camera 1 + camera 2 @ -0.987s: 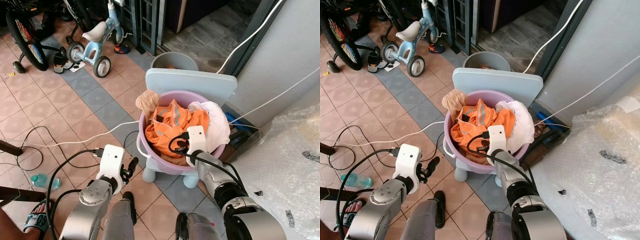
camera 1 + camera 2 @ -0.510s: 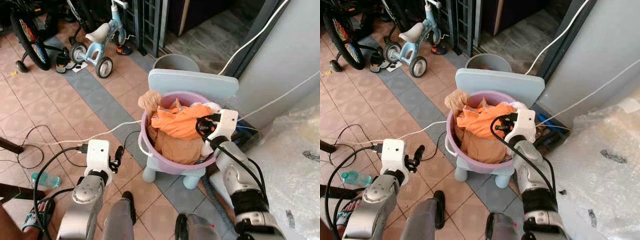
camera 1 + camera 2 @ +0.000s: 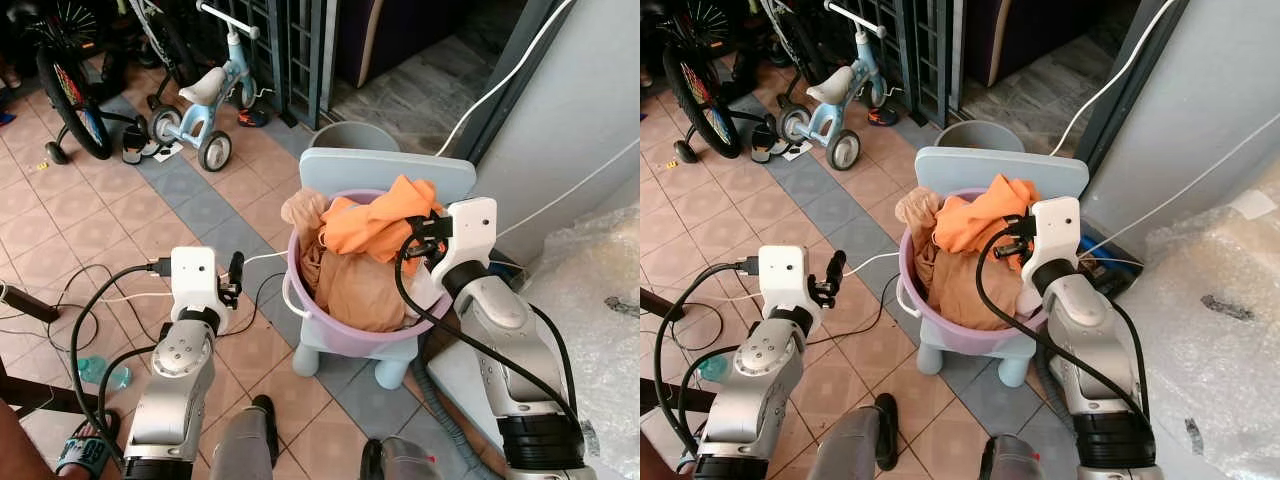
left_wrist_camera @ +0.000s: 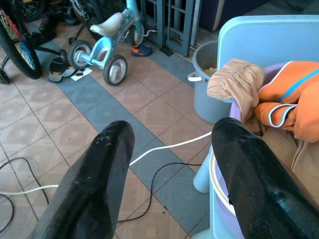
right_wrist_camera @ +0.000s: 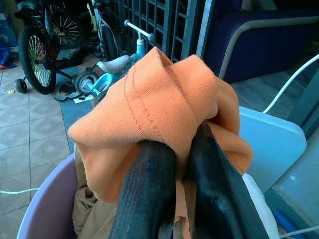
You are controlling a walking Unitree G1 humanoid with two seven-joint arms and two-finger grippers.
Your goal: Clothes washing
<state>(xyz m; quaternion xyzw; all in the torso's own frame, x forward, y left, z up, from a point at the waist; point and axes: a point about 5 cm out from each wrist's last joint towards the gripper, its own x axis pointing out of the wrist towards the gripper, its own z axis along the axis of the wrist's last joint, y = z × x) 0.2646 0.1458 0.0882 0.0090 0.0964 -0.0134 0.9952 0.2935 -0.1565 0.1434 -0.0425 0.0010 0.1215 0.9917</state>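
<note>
Right pincer point(image 5: 172, 164) gripping orange garment point(image 3: 385, 220), tiled floor point(image 3: 90, 225)

The right arm reaches forward and up, its pincer point(image 5: 174, 164) raised above the purple basin point(image 3: 300, 300) with both fingers pressed together on orange cloth point(image 5: 164, 94). The left pincer point(image 4: 172, 169), fingers spread, hangs left of the basin.

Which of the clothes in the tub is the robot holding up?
The orange garment, pinched in the right gripper; the tan clothes lie loose in the purple tub.
</note>
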